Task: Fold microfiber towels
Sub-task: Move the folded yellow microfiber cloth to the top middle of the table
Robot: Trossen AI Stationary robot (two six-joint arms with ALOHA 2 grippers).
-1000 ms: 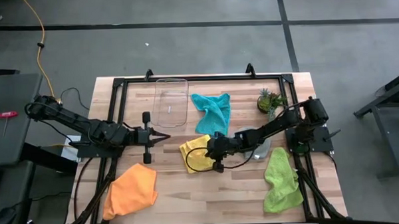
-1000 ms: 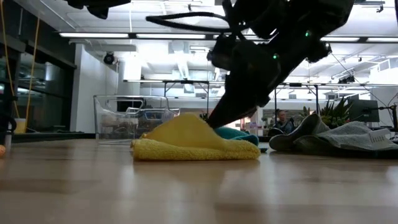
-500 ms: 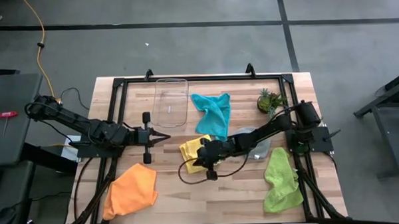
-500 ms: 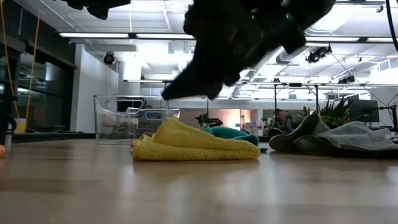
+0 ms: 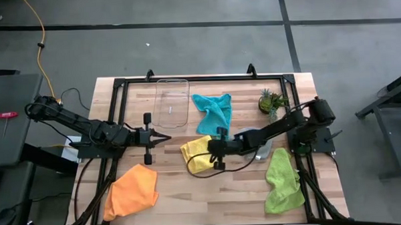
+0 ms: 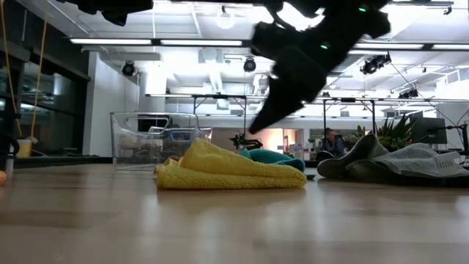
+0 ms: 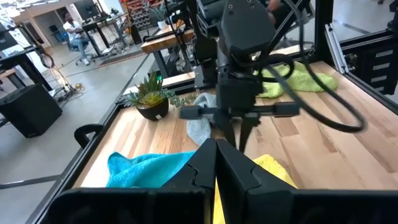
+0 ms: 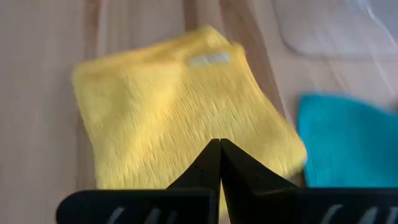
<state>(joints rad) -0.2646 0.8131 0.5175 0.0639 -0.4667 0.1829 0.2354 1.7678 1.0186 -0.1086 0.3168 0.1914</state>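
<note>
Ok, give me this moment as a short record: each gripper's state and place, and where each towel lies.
right gripper: shut, empty, raised over the yellow towel
left gripper: shut, empty, waiting at table's left
yellow towel: folded, table centre
teal towel: crumpled, behind the yellow one
grey towel: crumpled, mostly under the right arm
green towel: crumpled, front right
orange towel: crumpled, front left
tray: left of the teal towel
plant: back right
</note>
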